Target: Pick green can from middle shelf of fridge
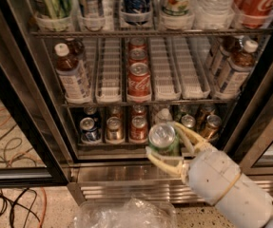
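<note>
My gripper (168, 148) is shut on the green can (163, 139), whose silver top with pull tab faces the camera. Cream fingers (167, 164) clasp it from the lower left and upper right. The can is held in front of the fridge's bottom rack, below the front edge of the middle shelf (110, 77). The fridge (126, 190) stands open before me, with its steel base grille just under my white forearm, which comes in from the lower right.
Red cola cans (139, 81) fill the middle shelf's centre lane. White-capped brown bottles stand at its left (72, 72) and right (236, 65). Small cans (114, 128) line the bottom rack. A black door frame (17, 113) is on the left, cables (3, 203) and crumpled plastic (126, 215) on the floor.
</note>
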Controlling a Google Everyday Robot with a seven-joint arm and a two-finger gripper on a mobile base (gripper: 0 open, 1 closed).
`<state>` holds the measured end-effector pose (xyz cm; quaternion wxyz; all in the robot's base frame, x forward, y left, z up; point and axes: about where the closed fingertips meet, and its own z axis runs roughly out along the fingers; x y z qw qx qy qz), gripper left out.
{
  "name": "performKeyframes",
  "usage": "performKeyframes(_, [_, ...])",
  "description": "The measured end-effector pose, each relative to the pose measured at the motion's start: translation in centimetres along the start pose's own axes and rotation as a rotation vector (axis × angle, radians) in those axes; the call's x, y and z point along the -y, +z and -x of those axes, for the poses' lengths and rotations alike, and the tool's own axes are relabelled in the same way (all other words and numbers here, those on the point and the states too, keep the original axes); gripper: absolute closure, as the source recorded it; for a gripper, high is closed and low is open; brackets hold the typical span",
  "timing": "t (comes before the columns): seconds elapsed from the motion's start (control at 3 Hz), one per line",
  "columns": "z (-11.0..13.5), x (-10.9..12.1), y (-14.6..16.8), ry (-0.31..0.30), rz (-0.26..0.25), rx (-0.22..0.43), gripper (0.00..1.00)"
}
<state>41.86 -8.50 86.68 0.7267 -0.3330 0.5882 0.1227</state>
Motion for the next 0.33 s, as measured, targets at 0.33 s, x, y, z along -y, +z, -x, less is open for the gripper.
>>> performKeyframes(0.33, [-1.14, -1.47, -2.29, 0.002, 0.034, -0.047, 1.0])
